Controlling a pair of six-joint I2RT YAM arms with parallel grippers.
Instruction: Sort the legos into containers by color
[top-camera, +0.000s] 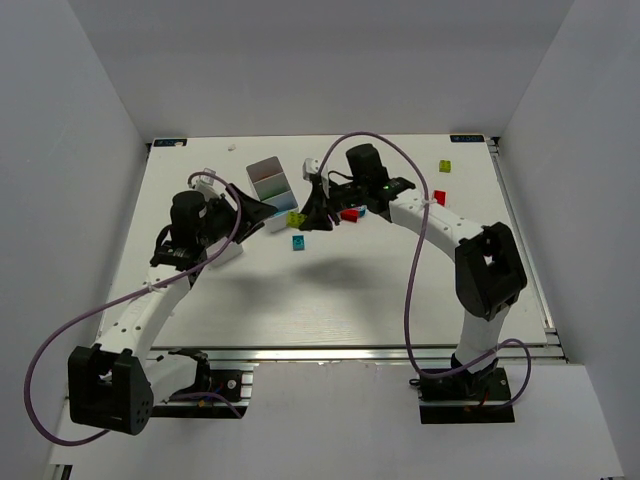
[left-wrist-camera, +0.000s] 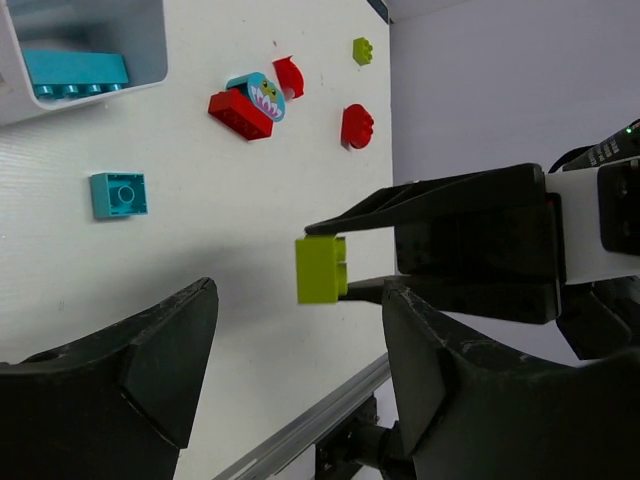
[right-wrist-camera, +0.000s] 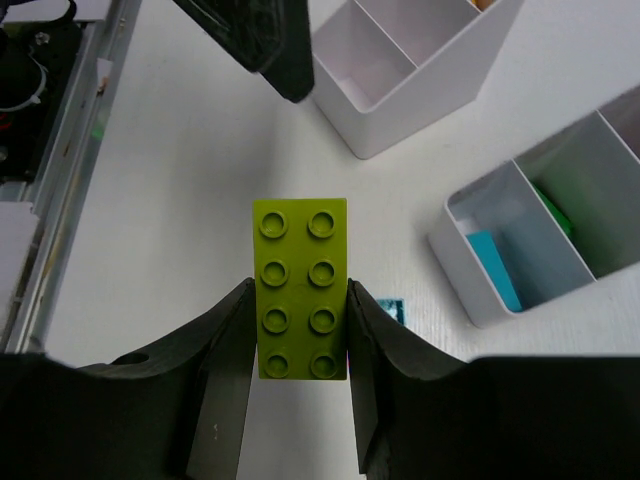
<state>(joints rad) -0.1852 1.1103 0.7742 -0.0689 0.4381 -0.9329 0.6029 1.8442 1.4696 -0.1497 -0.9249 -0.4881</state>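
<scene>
The right jaws are pinching a lime brick (right-wrist-camera: 300, 290) by its long sides, its studs facing the wrist camera, and are holding it up off the white table (top-camera: 330, 300). The left jaws are standing spread just beside it, gripping nothing. Below the held brick, a teal square brick (left-wrist-camera: 118, 193) is lying on the table. Further out, two white bins are standing near each other. The nearer bin (right-wrist-camera: 465, 280) is holding a teal brick (right-wrist-camera: 495, 265) in one compartment and a green piece (right-wrist-camera: 555, 215) in the next, while the other bin (right-wrist-camera: 400, 120) is sitting beyond it. Past them, a red brick (left-wrist-camera: 240, 113) is touching a round multicoloured piece (left-wrist-camera: 262, 95), with two more red pieces nearby. A small lime brick (left-wrist-camera: 363, 50) is lying farthest out.
</scene>
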